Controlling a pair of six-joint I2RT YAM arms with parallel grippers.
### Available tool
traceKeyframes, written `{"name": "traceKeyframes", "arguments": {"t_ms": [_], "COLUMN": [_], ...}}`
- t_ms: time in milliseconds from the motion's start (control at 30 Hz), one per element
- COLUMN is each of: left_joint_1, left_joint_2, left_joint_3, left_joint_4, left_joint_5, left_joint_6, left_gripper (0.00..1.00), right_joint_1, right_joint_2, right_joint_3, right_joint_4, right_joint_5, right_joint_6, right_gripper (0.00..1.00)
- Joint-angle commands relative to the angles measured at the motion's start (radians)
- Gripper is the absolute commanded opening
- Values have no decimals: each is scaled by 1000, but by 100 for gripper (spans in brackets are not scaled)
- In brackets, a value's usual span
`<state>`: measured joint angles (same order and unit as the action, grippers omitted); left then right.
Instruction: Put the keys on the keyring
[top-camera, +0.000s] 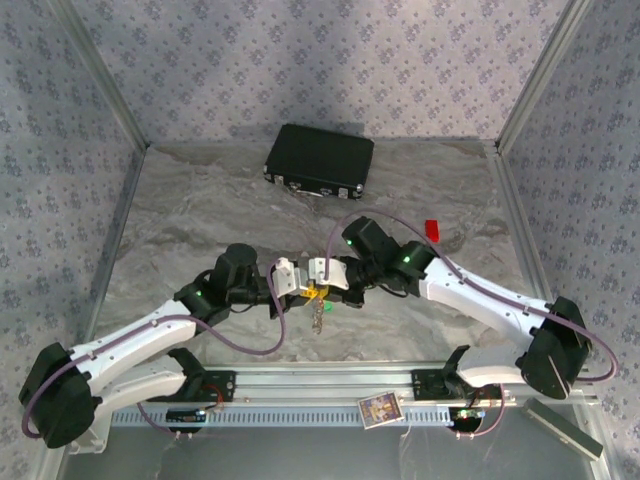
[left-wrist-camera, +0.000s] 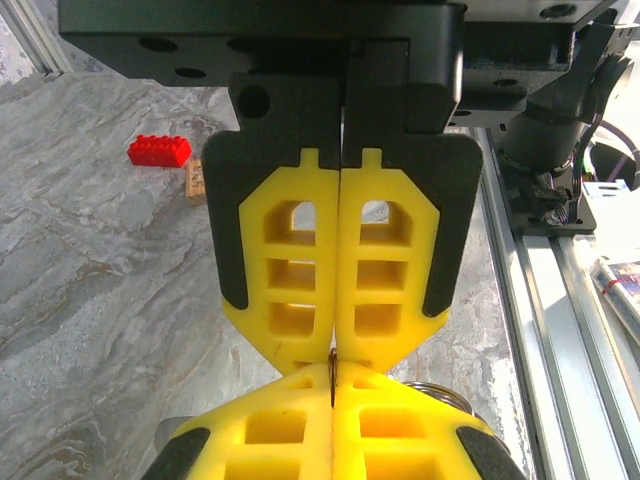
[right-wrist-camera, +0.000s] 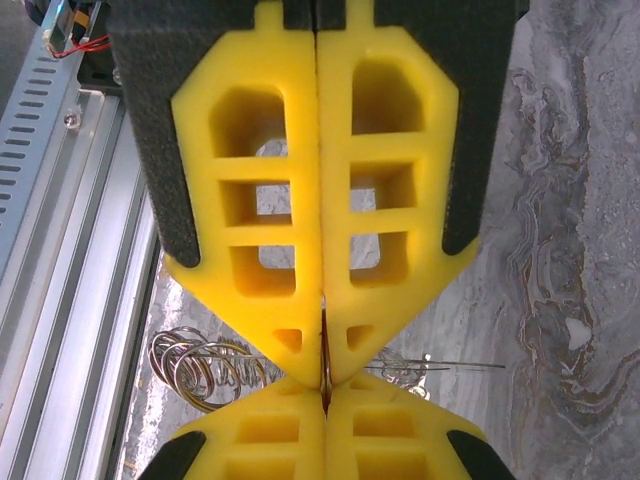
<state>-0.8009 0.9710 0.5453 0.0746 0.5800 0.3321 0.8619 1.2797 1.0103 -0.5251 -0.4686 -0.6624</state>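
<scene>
The left arm (top-camera: 130, 345) and right arm (top-camera: 480, 295) extend from their bases and angle inward, wrists converging at the centre line. The left gripper (left-wrist-camera: 332, 388) and right gripper (right-wrist-camera: 325, 395) face each other tip to tip — in contact. Both sets of jaws are pressed fully together, yellow pads flush along the seam.

Bright, even light from above fills the overhead view, leaving only soft shadows on the tabletop (top-camera: 190, 215). In both wrist views the yellow jaws loom close and slightly soft, and the rail (left-wrist-camera: 560, 330) is washed pale.
</scene>
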Motion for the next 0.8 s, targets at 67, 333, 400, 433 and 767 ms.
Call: {"name": "traceKeyframes", "arguments": {"t_ms": [67, 333, 400, 433, 767], "left_joint_1": [-5, -5, -4, -6, -6], "left_joint_2": [-28, -49, -46, -43, -31], "left_joint_3": [-27, -157, -191, -199, -220], "left_joint_4": [67, 371, 451, 474, 532], "left_joint_5": [4, -12, -22, -24, -11], "left_joint_6": [-33, -166, -192, -200, -217], "left_gripper": [0, 0, 0, 0, 0], "right_joint_1": [-46, -85, -85, -85, -86], "right_joint_2": [-88, -136, -134, -132, -118], "right_joint_3": [-87, -251, -275, -281, -294], "right_joint_4": [126, 397, 448, 460, 489], "right_joint_5": [-104, -187, -192, -198, -212], "right_joint_6": [71, 237, 263, 269, 284], "right_gripper": [27, 31, 31, 31, 16]}}
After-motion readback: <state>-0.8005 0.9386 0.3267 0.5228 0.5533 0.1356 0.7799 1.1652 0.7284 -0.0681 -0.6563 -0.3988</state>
